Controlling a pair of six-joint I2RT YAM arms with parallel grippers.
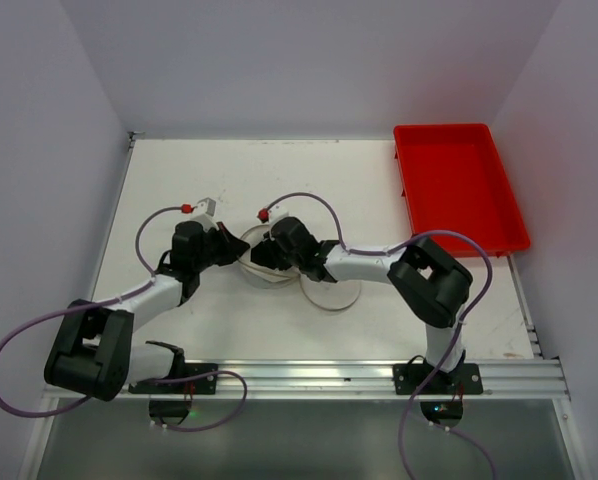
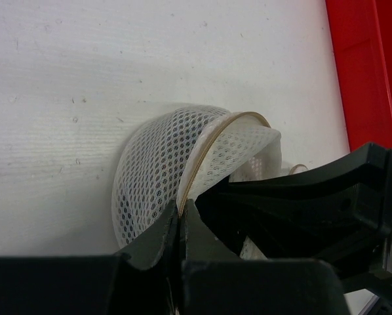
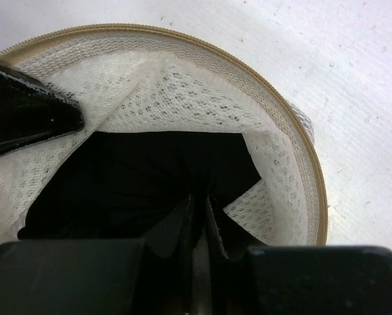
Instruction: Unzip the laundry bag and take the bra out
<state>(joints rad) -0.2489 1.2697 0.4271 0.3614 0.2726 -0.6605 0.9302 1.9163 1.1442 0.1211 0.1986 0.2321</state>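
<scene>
The laundry bag is a cream-white mesh pod in the middle of the table, lying open. Its round lid lies flat to its right. My left gripper is shut on the bag's tan wire rim and holds the mouth open; its finger also shows in the right wrist view. My right gripper reaches into the bag's mouth. It is closing on the black fabric of the bra, which still lies inside the mesh. In the top view both grippers meet at the bag.
A red plastic tray stands at the back right and also shows in the left wrist view. A small grey clip with a red tip is part of the left arm. White walls close the table at the back and sides.
</scene>
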